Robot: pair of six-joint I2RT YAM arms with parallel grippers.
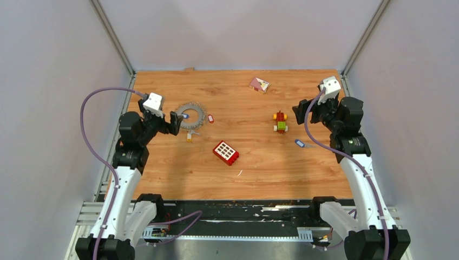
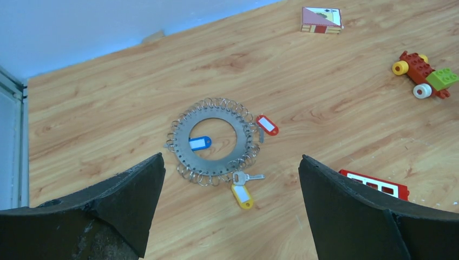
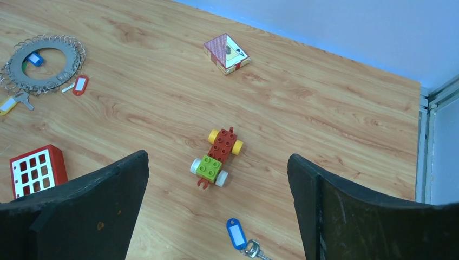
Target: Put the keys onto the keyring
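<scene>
Left gripper, right gripper: both released, empty. Keyring flat, just ahead of left gripper; three tagged keys at it. Loose blue-tagged key base-side of right gripper, axis diagonal; right arm nearer.

Wood-grain tabletop, plain grey walls, even light.

Bright, even overhead light; soft shadows, sharp focus.
</scene>
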